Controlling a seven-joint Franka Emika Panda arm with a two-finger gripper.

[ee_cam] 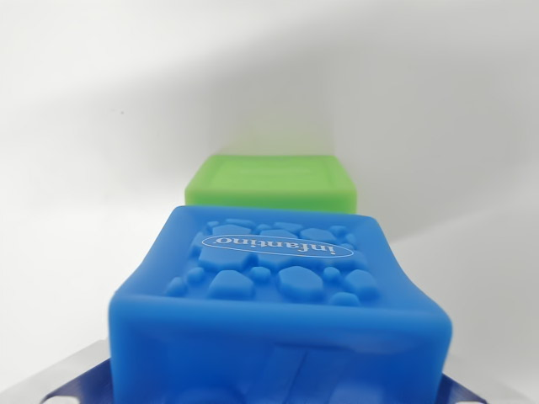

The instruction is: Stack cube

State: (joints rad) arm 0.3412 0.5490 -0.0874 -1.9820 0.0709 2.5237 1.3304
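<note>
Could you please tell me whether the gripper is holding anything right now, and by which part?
Apparently the blue cube, by its lower sides at the frame's bottom; the contact itself is cropped, so this is uncertain.

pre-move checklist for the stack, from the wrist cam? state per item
1. Blue cube in the gripper: ok, metal fingers flank its base at both lower corners.
2. Cube sits level: ok, embossed face reads square, not tilted.
3. Green cube in view: ok, beyond the blue one, top face unobstructed.
4. Sideways alignment: ok, green sits roughly centred behind blue.
5. Height clearance over green: cannot tell from this single view.
6. White surface around green free of clutter: ok where visible.
</note>
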